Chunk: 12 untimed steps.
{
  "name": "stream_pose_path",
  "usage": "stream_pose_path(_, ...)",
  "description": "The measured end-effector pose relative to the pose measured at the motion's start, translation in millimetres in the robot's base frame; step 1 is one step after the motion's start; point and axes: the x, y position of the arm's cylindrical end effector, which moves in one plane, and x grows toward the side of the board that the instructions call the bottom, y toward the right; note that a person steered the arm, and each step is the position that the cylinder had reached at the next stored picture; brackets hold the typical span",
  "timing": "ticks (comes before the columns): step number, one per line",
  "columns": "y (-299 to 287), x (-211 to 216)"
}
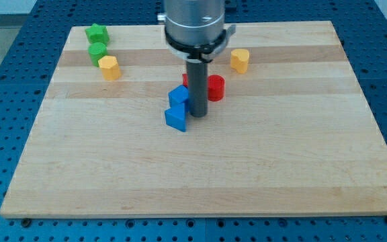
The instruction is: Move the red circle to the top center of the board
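Observation:
The red circle is a short red cylinder a little above the board's middle, just right of my rod. My tip rests on the board below and left of the red circle, right beside two blue blocks. One blue block touches the rod's left side; the other, a blue triangle-like block, lies just below it. A second red block shows as a sliver behind the rod; its shape is hidden.
A green star and a green round block sit at the top left, with a yellow block below them. Another yellow block lies up and right of the red circle. The wooden board ends on a blue pegboard.

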Motion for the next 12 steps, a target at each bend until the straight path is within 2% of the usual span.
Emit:
stream_pose_path(2, 40.3, -37.2)
stream_pose_path(5, 34.7, -89.8)
stream_pose_path(9, -25.7, -71.8)
stream_pose_path(12, -23.9, -90.7)
